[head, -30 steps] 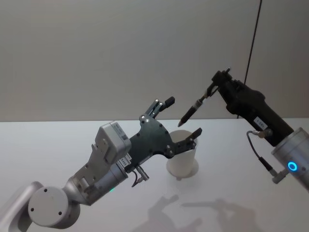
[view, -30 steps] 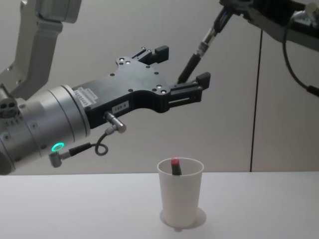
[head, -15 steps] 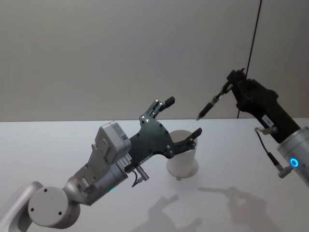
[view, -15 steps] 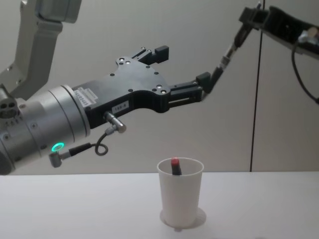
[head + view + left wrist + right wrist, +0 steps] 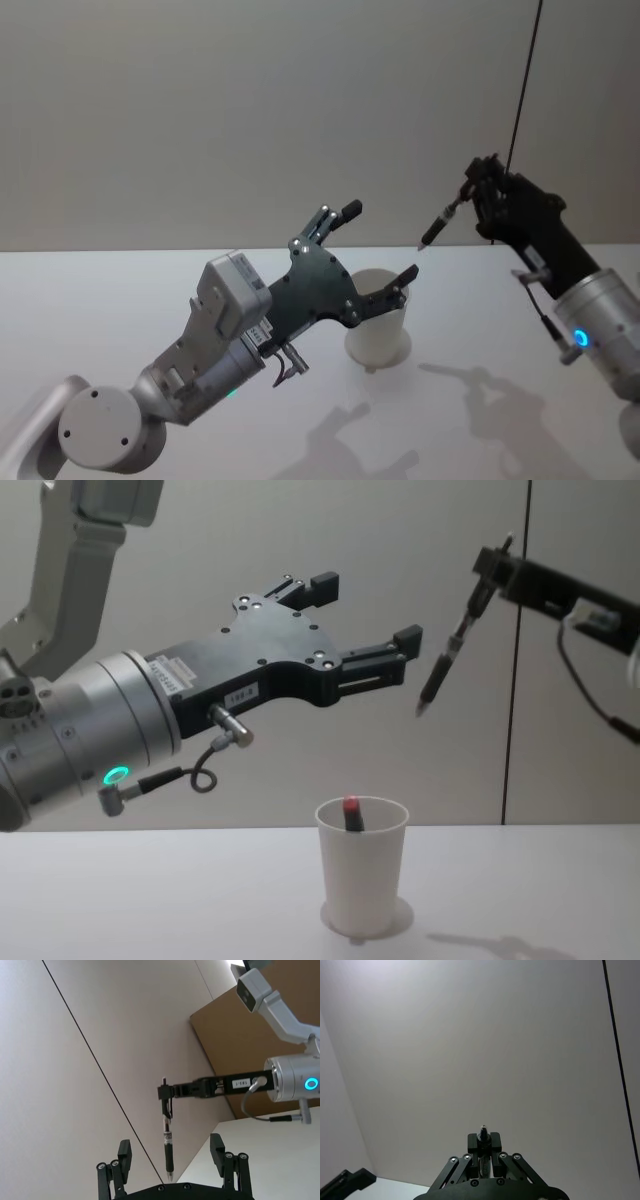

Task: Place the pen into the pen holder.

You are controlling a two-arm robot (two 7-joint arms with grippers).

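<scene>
So the right gripper [image 5: 487, 568] is clamped on the top end of the black pen [image 5: 447, 662], which hangs tip-down in mid-air, up high and off to the right of the pen holder [image 5: 362, 865]. That white cup sits on the table [image 5: 150, 900]. The left gripper [image 5: 365, 615] hovers above the cup, fingers spread wide, holding nothing. The chest view also catches a red-topped pen [image 5: 351, 813] already inside the cup; the head view hides that behind the left gripper.
</scene>
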